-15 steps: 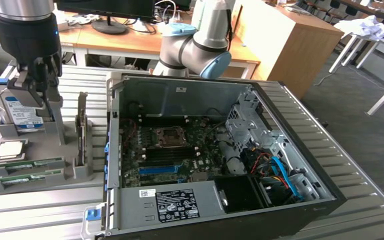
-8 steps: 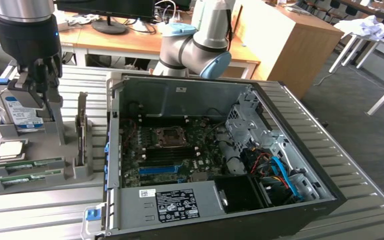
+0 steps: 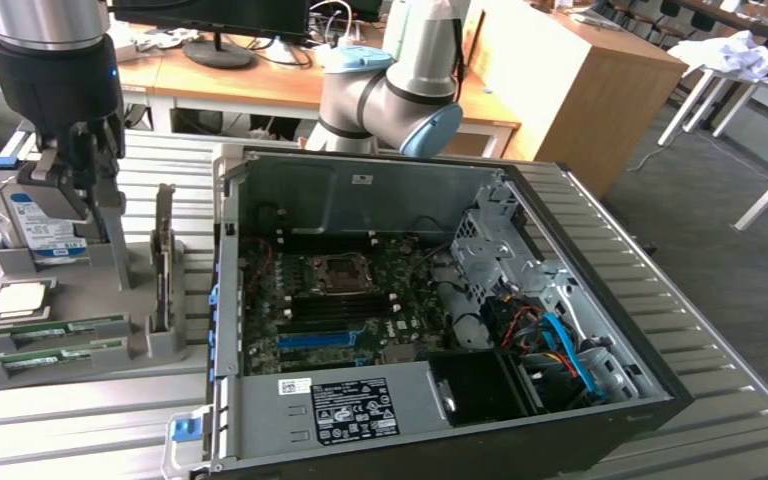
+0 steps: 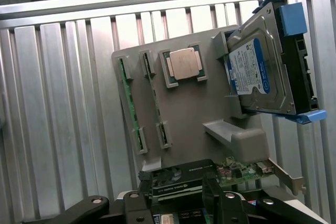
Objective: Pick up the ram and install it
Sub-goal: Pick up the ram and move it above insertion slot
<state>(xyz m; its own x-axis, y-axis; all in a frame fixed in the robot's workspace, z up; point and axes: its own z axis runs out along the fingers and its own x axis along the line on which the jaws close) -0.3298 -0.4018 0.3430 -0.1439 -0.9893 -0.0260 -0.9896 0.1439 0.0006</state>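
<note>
At the exterior view's left, the ram [image 3: 64,326] sits as two green sticks on edge, side by side in the front slots of the grey holder [image 3: 157,345]. The processor [image 3: 21,300] lies just behind them and the drive [image 3: 44,225] stands further back. The gripper [image 3: 77,185] hangs above the back of the holder, near the drive and the upright card [image 3: 164,250], well apart from the sticks. Its jaws are partly open. In the wrist view the card, not the ram, lies between the fingers [image 4: 139,203]. A good pick, I judge, needs the gripper over one stick only, jaws square across its thin faces and centred along its length so the neighbour is not pinched. The lift should go straight up out of the slots. To the right stands the open case [image 3: 624,320] with its board [image 3: 291,290] exposed. The memory slots [image 3: 337,315] seem to run along either side of the socket [image 3: 337,272]. Whether their latches are open I cannot tell, and the stick would have to seat level.
</note>
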